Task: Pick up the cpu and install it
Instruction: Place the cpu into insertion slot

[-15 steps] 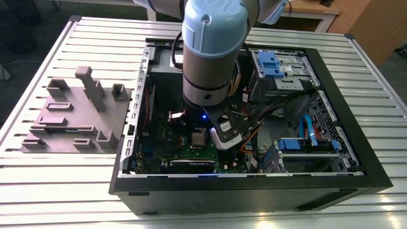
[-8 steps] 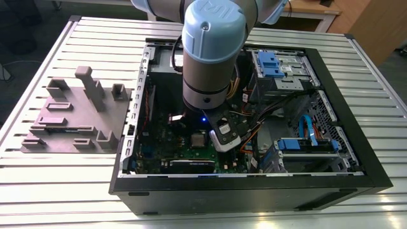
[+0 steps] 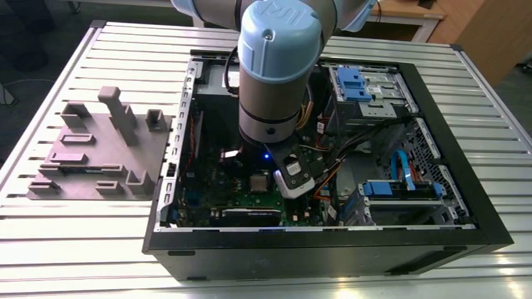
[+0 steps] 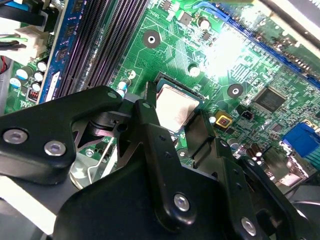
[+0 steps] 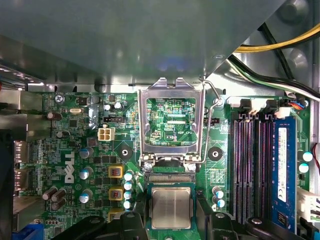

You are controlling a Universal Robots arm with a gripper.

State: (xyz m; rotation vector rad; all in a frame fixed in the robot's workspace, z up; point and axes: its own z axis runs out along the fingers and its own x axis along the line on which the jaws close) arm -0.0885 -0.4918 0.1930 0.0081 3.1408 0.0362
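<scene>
While the pincer [image 4: 174,116] hung low inside the open computer case [image 3: 332,252], the cpu [image 5: 171,207] lay flat in its socket on the green motherboard [image 5: 60,150], right within the pincer's span; whether the pincer clamped it or stood loose could not be told. Just beyond the pincer, the socket's metal frame [image 5: 170,90] stood flipped up

Open PC case [image 3: 316,252] on slatted table [image 3: 75,249]. Grey fixture [image 3: 99,156] just beside it, on the exterior view's left. Inside: green motherboard [image 5: 65,145], socket load plate [image 5: 170,92] flipped up, RAM slots [image 5: 247,165], blue drive bays [image 3: 356,84].
</scene>
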